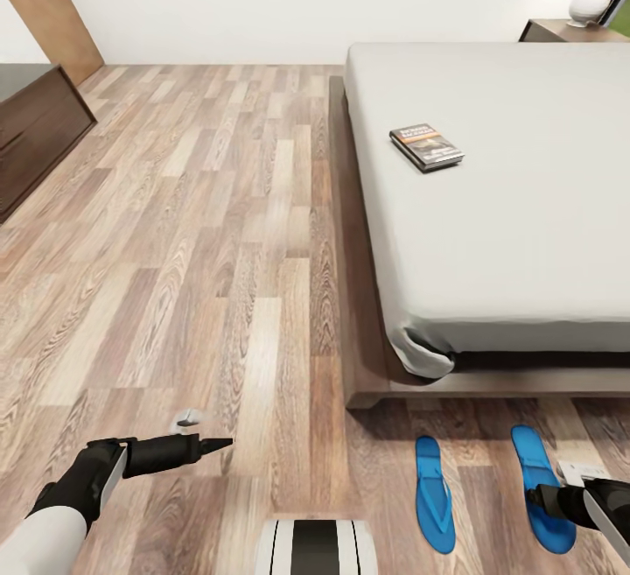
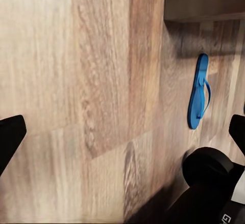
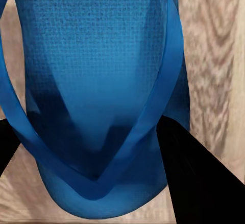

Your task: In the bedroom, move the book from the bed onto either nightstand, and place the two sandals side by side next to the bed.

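Blue right sandal (image 3: 97, 96) sits between the right gripper (image 3: 102, 147)'s open jaws, near the bed (image 1: 490, 234); closing off-centre could pinch only its strap, letting it swing loose.

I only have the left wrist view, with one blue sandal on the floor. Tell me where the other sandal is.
Observer: The second sandal lies on the floor at the foot of the bed. It is roughly parallel to the sandal you see, with bare floor between them.
Operator: Report the right arm.
Observer: The right gripper is at that second sandal. In its wrist view the fingers stand on either side of the strap.
Operator: Now locate the book.
Observer: The book lies flat on the bed, untouched, towards its left edge in the head view.
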You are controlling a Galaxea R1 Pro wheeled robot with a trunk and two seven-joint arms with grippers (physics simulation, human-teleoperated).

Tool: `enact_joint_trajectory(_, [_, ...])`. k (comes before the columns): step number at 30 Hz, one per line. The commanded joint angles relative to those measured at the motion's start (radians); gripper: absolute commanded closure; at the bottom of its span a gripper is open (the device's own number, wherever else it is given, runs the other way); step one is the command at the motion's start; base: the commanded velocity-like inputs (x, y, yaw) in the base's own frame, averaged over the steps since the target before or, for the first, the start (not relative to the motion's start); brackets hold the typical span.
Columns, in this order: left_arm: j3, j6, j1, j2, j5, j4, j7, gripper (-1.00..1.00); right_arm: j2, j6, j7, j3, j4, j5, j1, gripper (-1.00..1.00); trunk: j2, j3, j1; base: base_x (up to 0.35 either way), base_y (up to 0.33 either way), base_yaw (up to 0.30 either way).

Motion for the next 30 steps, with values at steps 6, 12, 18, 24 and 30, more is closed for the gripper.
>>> enact_joint_trajectory(6, [0.007,0.010,-0.001,-0.001,-0.007,-0.001,-0.008,-1.00,0.003,0.007,0.000,-0.002,-0.002,-0.002,0.000,1.00,0.000,-0.001,0.000,0.000,0.285,0.000])
enact_joint_trajectory(12, [0.006,0.009,-0.001,-0.001,-0.007,-0.001,-0.009,-1.00,0.024,0.007,0.000,-0.002,-0.002,-0.001,0.000,1.00,0.000,-0.001,0.000,0.000,0.203,0.000])
enact_joint_trajectory(18, [0.005,0.010,-0.001,-0.010,-0.009,-0.001,-0.009,-1.00,0.025,0.008,0.004,-0.006,-0.003,-0.002,0.000,1.00,0.000,-0.001,0.000,0.000,0.019,0.000])
enact_joint_trajectory(24, [0.004,0.012,-0.001,-0.012,-0.010,-0.001,-0.009,-1.00,0.024,0.009,0.005,-0.007,-0.003,-0.002,0.000,1.00,-0.002,-0.024,0.003,0.000,0.001,0.000])
enact_joint_trajectory(30, [0.005,0.012,-0.001,-0.015,-0.010,-0.001,-0.009,-1.00,0.025,0.009,0.004,-0.007,-0.003,-0.002,0.000,1.00,-0.003,-0.047,0.005,0.000,0.000,0.000])
